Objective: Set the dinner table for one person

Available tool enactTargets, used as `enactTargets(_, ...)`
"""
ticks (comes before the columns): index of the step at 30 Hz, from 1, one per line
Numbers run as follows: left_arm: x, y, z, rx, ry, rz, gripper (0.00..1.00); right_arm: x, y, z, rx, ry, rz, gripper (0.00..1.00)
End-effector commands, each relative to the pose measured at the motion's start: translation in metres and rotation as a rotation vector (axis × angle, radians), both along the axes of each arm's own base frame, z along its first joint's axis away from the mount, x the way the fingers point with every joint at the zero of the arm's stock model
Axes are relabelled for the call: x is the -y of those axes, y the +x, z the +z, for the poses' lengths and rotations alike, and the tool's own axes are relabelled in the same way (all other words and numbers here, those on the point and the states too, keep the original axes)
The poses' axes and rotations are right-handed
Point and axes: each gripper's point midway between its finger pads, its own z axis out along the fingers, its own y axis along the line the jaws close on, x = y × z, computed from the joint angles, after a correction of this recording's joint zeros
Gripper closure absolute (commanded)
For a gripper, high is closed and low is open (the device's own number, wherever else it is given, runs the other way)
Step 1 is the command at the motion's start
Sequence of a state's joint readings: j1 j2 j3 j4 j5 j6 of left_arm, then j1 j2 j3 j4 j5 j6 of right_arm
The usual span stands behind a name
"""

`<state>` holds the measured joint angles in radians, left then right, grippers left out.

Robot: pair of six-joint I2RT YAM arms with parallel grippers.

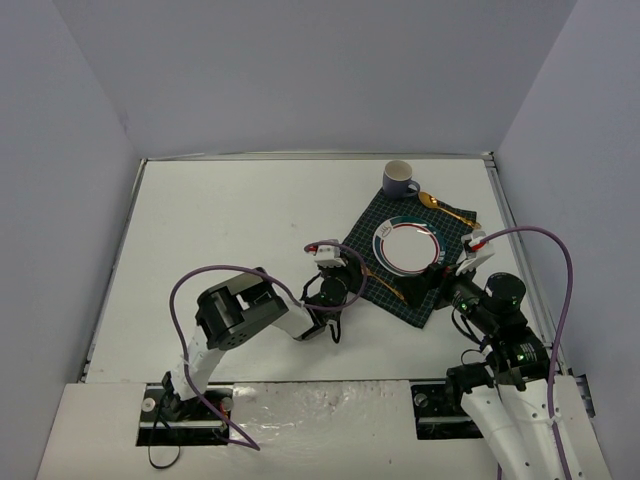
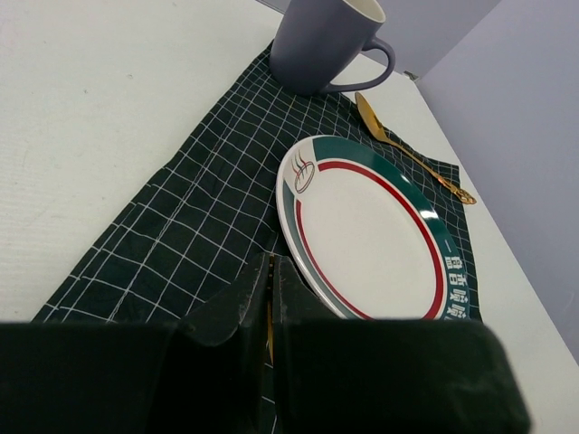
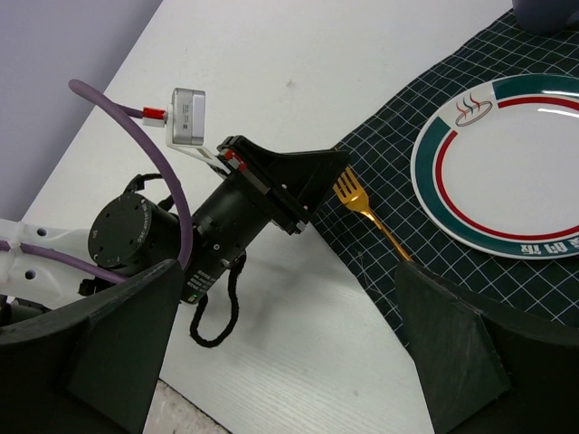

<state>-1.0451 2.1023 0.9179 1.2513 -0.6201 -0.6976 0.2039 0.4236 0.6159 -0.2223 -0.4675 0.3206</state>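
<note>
Glossy ceramic plate (image 2: 371, 240), shiny gold metal fork (image 3: 364, 208), matt checked cloth (image 2: 181, 235).

Robot lab test cell: plain white counter (image 1: 230, 230) boxed in by blank panels (image 1: 300, 70), w/ 2 cabled arms (image 1: 240, 315) bolted on.

Plain pale grey-lavender walls (image 1: 320, 70) stand on three sides, evenly lit.

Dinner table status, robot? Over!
Left gripper shut at fork tines. Right gripper open, empty. Dinner table: plate, mug, spoon, fork on cloth. Nothing in the way.
</note>
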Motion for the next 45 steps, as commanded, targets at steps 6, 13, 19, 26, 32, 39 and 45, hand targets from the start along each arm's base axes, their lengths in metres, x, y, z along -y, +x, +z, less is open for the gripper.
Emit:
enactTargets(6,0.005,0.001,0.085,0.157,-0.339,0.010,0.97,-0.002,0.004,0.019,0.063,0.006,0.006,0.00)
enactTargets(13,-0.002,0.000,0.071,0.133,-0.316,0.026,0.91,-0.002,0.003,0.021,0.069,0.009,0.008,0.00)
enactTargets(19,-0.007,0.001,0.062,0.127,-0.283,0.043,0.73,-0.002,0.003,0.019,0.066,0.008,0.006,0.00)
enactTargets(26,-0.006,0.003,0.052,0.121,-0.260,0.040,0.59,-0.001,0.003,0.019,0.066,0.010,0.004,0.00)
enactTargets(32,-0.010,0.007,0.048,0.111,-0.237,0.048,0.47,0.000,0.002,0.022,0.074,0.014,-0.004,0.00)
enactTargets(39,-0.025,0.004,0.047,0.101,-0.162,0.079,0.28,0.001,0.003,0.026,0.081,0.021,-0.016,0.00)
enactTargets(45,-0.039,-0.003,0.060,0.072,-0.048,0.079,0.26,0.007,0.005,0.034,0.100,0.021,-0.058,0.00)
